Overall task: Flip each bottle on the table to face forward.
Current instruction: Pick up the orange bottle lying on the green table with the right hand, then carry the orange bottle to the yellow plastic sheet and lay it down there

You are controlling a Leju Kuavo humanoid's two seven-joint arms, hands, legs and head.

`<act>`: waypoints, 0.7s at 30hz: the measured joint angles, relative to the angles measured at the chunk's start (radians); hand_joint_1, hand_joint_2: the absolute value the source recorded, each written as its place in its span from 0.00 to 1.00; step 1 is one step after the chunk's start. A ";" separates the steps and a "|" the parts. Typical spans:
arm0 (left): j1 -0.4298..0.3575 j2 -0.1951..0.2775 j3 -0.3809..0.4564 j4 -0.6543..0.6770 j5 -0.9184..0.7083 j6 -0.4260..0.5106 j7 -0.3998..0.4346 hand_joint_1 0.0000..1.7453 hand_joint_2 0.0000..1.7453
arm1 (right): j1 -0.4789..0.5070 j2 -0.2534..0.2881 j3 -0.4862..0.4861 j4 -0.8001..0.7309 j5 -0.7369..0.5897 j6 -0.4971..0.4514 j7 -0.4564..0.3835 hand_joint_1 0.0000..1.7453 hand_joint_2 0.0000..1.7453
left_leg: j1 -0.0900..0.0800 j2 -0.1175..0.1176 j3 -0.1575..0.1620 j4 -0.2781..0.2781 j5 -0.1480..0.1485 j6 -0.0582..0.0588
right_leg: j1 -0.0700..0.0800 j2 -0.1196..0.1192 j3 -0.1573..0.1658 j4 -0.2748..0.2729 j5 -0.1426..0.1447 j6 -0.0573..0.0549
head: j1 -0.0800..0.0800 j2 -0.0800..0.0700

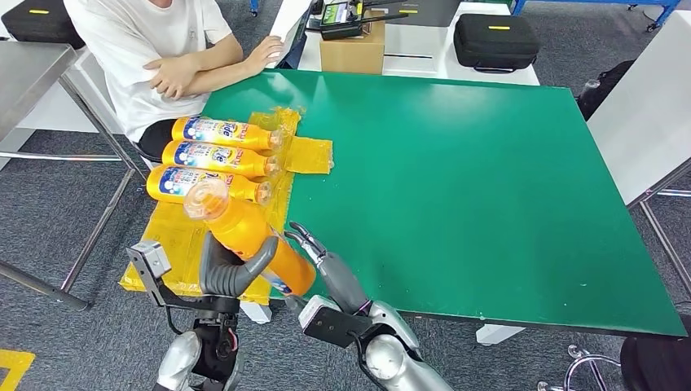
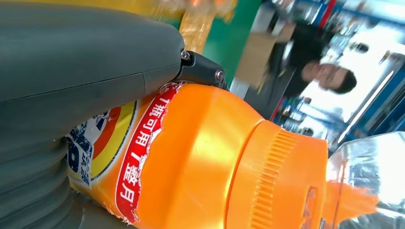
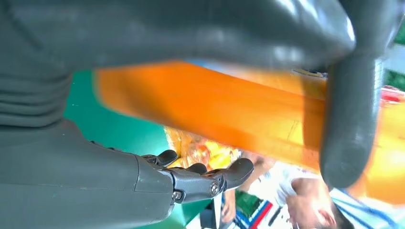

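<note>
Three orange bottles (image 1: 220, 133) (image 1: 213, 156) (image 1: 204, 184) lie side by side on a yellow mat (image 1: 308, 154) at the left of the green table (image 1: 489, 187), labels up, caps pointing right. My left hand (image 1: 234, 274) (image 2: 71, 71) grips a fourth orange bottle (image 1: 244, 232) (image 2: 205, 157) lifted off the mat and tilted, its clear-topped cap toward the camera. My right hand (image 1: 330, 273) (image 3: 95, 181) is at that bottle's lower end (image 3: 215, 105). Its thumb is open beside the bottle. The fingers (image 3: 205, 177) are stretched out with a gap to it.
A person in a white shirt (image 1: 155, 57) sits at the table's far left corner, arms folded on its edge. A cardboard box (image 1: 352, 50) and a black case (image 1: 495, 39) stand behind the table. The table's front edge runs close to my arms.
</note>
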 joint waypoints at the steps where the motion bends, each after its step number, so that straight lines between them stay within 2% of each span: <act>1: -0.006 0.000 0.006 0.000 -0.006 0.009 -0.002 1.00 1.00 | 0.004 0.001 0.000 -0.004 0.002 -0.005 -0.001 0.00 0.00 | 0.000 0.000 0.000 0.000 0.000 0.000 | 0.000 0.000 0.000 0.000 0.000 0.000 | 0.000 0.000; 9: -0.018 0.000 0.022 0.000 -0.016 0.024 -0.006 1.00 1.00 | 0.017 0.004 0.000 -0.017 0.009 -0.011 -0.003 0.00 0.00 | 0.000 0.000 0.000 0.000 0.000 0.000 | 0.000 0.000 0.000 0.000 0.000 0.000 | 0.000 0.000; 12: -0.027 0.001 0.024 0.003 -0.086 0.088 -0.033 1.00 1.00 | 0.021 0.004 0.000 -0.023 0.020 -0.039 -0.016 0.00 0.00 | 0.000 0.000 0.000 0.000 0.000 0.000 | 0.000 0.000 0.000 0.000 0.000 0.000 | 0.000 0.000; 15: -0.053 0.010 0.029 0.010 -0.275 0.200 -0.062 1.00 1.00 | 0.036 0.004 0.000 -0.045 0.037 -0.091 -0.042 0.00 0.00 | 0.000 0.000 0.000 0.000 0.000 0.000 | 0.000 0.000 0.000 0.000 0.000 0.000 | 0.000 0.000; 17: -0.077 0.025 0.032 0.017 -0.443 0.241 -0.049 1.00 1.00 | 0.048 0.004 0.000 -0.065 0.042 -0.108 -0.056 0.00 0.00 | 0.000 0.000 0.000 0.000 0.000 0.000 | 0.000 0.000 0.000 0.000 0.000 0.000 | 0.000 0.000; 19: -0.109 0.041 0.034 0.036 -0.651 0.252 -0.007 1.00 1.00 | 0.056 0.004 -0.002 -0.085 0.046 -0.114 -0.068 0.00 0.00 | 0.000 0.000 0.000 0.000 0.000 0.000 | 0.000 0.000 0.000 0.000 0.000 0.000 | 0.000 0.000; 21: -0.157 0.057 0.035 0.080 -0.881 0.223 0.058 1.00 1.00 | 0.062 0.004 -0.006 -0.106 0.047 -0.108 -0.080 0.00 0.00 | 0.000 0.000 0.000 0.000 0.001 0.000 | 0.000 -0.001 0.000 0.000 0.000 0.000 | 0.000 0.000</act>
